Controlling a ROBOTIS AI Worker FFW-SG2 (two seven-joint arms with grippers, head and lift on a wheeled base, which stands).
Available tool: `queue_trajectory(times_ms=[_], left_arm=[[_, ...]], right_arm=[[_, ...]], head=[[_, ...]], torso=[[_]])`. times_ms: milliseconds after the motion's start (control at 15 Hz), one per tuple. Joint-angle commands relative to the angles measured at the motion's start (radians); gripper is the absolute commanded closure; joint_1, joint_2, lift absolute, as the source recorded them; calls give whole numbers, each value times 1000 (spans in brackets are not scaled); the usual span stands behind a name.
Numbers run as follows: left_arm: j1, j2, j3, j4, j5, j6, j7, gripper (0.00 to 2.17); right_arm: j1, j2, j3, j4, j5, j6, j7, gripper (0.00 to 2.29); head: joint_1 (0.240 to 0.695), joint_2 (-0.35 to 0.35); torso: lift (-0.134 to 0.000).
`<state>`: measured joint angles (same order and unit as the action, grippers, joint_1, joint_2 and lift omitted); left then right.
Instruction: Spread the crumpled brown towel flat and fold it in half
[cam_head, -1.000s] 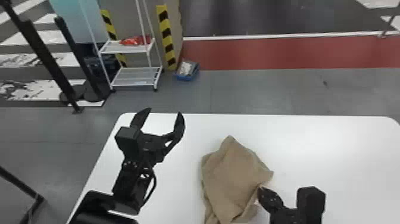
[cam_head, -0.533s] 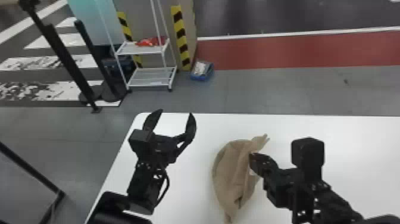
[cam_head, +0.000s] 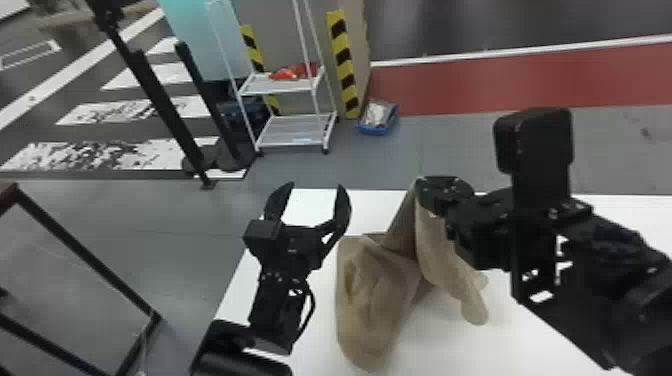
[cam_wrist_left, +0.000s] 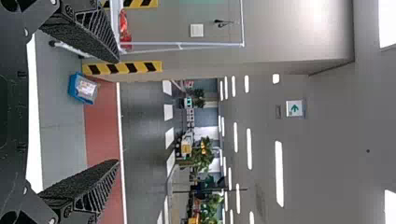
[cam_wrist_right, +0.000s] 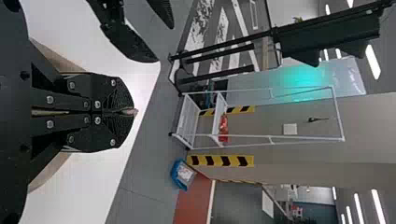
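Note:
The brown towel (cam_head: 377, 295) hangs in folds from my right gripper (cam_head: 425, 187), its lower left part bunched low over the white table. Pinched between the closed fingertips of my right gripper (cam_wrist_right: 126, 112) in the right wrist view is a bit of the towel, and more of its cloth (cam_wrist_right: 51, 172) shows beside the fingers. To the left of the towel, my left gripper (cam_head: 316, 192) stands open above the table's left part, holding nothing. In the left wrist view the two fingers of my left gripper (cam_wrist_left: 116, 112) are wide apart.
The white table's (cam_head: 310, 207) far and left edges show behind and beside the grippers. On the floor beyond stand a white rack (cam_head: 295, 130) and a blue bin (cam_head: 378, 117). A dark frame (cam_head: 85, 270) is at the left.
My right gripper has risen and moved forward, lifting the towel, which lay on the table before. The head view has shifted left. My left gripper stays open.

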<state>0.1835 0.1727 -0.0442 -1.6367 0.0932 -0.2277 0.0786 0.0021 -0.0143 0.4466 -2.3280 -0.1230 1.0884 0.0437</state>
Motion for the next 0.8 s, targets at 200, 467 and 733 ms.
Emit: queue_trajectory(times_ms=[200, 467, 733], left_arm=[[-16, -1, 10, 51, -3, -71, 46, 140], [-16, 4, 10, 47, -9, -67, 41, 140], [-13, 4, -16, 43, -17, -52, 27, 140]], right_arm=[[-70, 2, -126, -48, -95, 25, -16, 1264], [48, -32, -450, 18, -159, -101, 21, 1264], [88, -116, -598, 317, -132, -181, 110, 1261]], head=[[669, 336], [655, 255], [695, 83]], torso=[[0], [0], [0]])
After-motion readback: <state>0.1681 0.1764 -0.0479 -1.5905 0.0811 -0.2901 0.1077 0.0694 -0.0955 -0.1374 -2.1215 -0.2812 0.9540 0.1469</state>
